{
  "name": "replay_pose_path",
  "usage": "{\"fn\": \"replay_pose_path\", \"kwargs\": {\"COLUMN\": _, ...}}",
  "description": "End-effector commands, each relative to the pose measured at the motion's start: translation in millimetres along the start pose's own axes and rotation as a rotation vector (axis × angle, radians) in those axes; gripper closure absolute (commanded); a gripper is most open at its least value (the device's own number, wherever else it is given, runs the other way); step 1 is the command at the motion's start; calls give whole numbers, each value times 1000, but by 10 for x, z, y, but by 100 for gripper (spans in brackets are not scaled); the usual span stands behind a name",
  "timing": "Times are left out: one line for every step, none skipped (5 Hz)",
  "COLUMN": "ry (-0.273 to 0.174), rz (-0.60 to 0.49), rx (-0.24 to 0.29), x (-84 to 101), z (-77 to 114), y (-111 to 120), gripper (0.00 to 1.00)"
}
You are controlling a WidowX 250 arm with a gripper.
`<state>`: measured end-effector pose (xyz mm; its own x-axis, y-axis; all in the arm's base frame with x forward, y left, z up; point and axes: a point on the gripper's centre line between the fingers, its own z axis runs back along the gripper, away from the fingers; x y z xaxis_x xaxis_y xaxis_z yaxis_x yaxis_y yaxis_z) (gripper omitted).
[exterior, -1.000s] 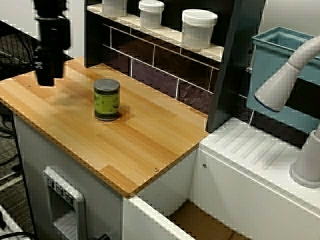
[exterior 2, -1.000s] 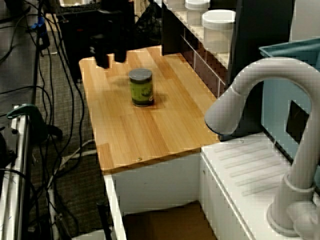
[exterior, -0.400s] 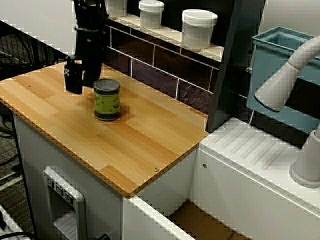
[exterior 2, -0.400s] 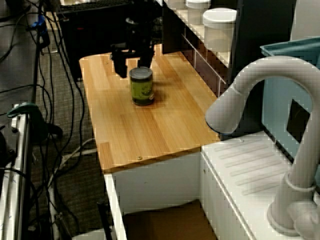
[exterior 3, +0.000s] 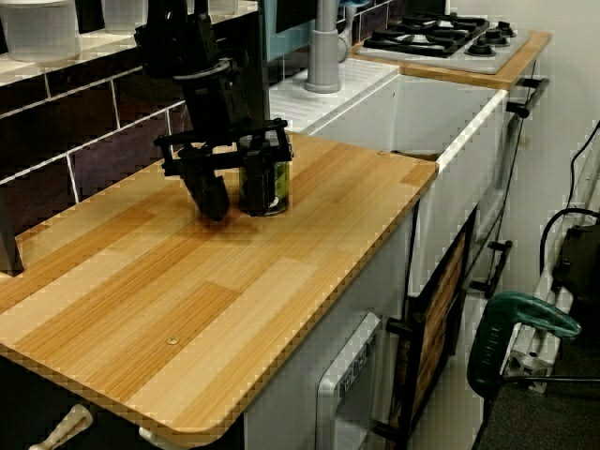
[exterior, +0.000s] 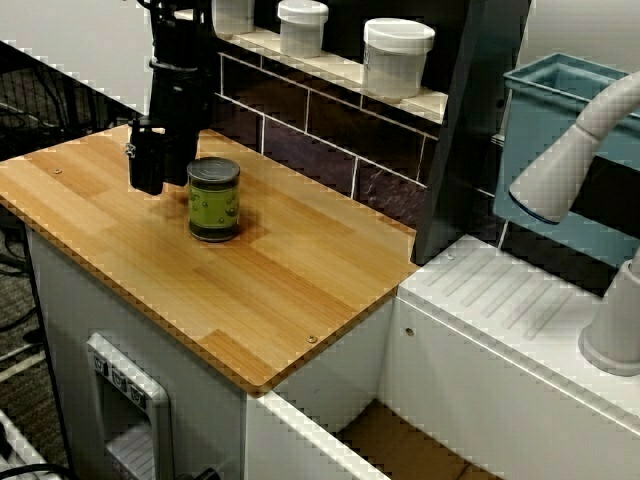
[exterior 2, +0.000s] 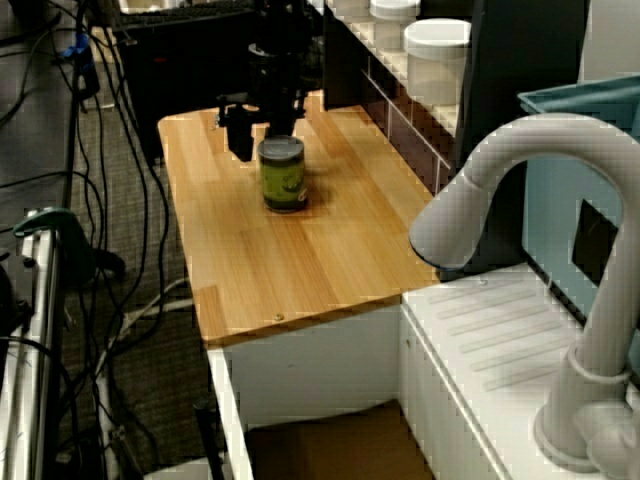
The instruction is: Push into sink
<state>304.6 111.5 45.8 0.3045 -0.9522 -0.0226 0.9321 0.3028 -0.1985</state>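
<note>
A green can [exterior: 214, 200] [exterior 2: 283, 173] [exterior 3: 265, 178] with a grey lid stands upright on the wooden counter [exterior: 260, 290]. My black gripper [exterior: 165, 165] [exterior 2: 258, 135] [exterior 3: 230, 178] is low over the counter, close against the can on the side away from the sink. Its jaws are open, with one finger [exterior 3: 210, 192] beside the can and nothing gripped. The sink [exterior: 400, 445] [exterior 2: 320, 440] [exterior 3: 459, 159] lies past the counter's other end; it has white walls and a brown floor.
A grey faucet [exterior: 570, 160] [exterior 2: 520, 180] rises over a white ribbed drainboard [exterior: 500, 290]. A teal bin [exterior: 560, 120] stands behind it. White jars [exterior: 398, 55] line the tiled back shelf. A stove [exterior 3: 450, 37] lies beyond the sink. Cables [exterior 2: 90, 150] hang off the counter's outer side.
My gripper has swung in from the counter's far outer corner, come down, and now stands right beside the can. The can has not moved.
</note>
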Motion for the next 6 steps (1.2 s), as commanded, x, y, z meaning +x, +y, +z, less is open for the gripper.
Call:
{"fn": "replay_pose_path", "kwargs": {"ry": -18, "rz": 18, "rx": 54, "x": 56, "z": 167, "y": 10, "gripper": 100}}
{"fn": "replay_pose_path", "kwargs": {"ry": -24, "rz": 35, "rx": 35, "x": 123, "z": 122, "y": 88, "gripper": 100}}
{"fn": "replay_pose_path", "kwargs": {"ry": -17, "rz": 31, "rx": 10, "x": 209, "z": 76, "y": 130, "gripper": 100}}
{"fn": "replay_pose_path", "kwargs": {"ry": -19, "rz": 5, "rx": -17, "x": 324, "z": 48, "y": 72, "gripper": 100}}
{"fn": "replay_pose_path", "kwargs": {"ry": -18, "rz": -68, "rx": -67, "x": 611, "z": 33, "y": -58, "gripper": 100}}
{"fn": "replay_pose_path", "kwargs": {"ry": -5, "rz": -128, "rx": -92, "x": 892, "z": 96, "y": -255, "gripper": 100}}
